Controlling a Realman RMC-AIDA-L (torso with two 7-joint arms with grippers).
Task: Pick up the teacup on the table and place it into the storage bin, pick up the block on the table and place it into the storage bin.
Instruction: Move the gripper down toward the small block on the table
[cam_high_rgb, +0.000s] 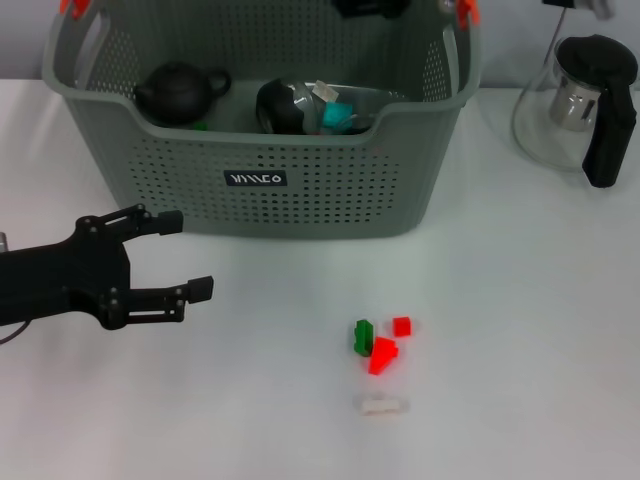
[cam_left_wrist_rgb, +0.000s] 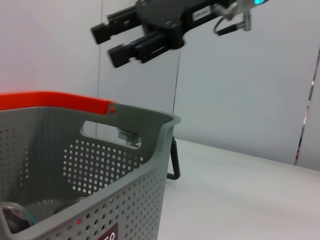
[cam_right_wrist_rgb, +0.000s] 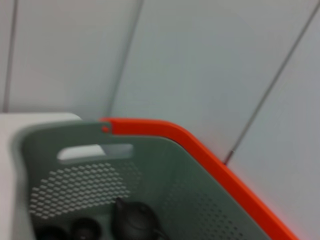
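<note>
The grey storage bin (cam_high_rgb: 300, 200) stands at the back of the table with orange clips on its handles. Inside it lie a black teapot (cam_high_rgb: 178, 92), a dark round vessel (cam_high_rgb: 285, 105) and, in the right wrist view, two small dark cups (cam_right_wrist_rgb: 85, 227). No teacup shows on the table. Small blocks lie in front of the bin: green (cam_high_rgb: 363, 335), two red (cam_high_rgb: 383, 354) and a white one (cam_high_rgb: 382, 404). My left gripper (cam_high_rgb: 188, 255) hovers open and empty, left of the blocks. My right gripper (cam_left_wrist_rgb: 106, 44) hangs above the bin, fingers apart, nothing between them.
A glass kettle (cam_high_rgb: 580, 105) with a black lid and handle stands at the back right beside the bin. White tabletop stretches around the blocks and along the front edge. A pale wall rises behind the bin.
</note>
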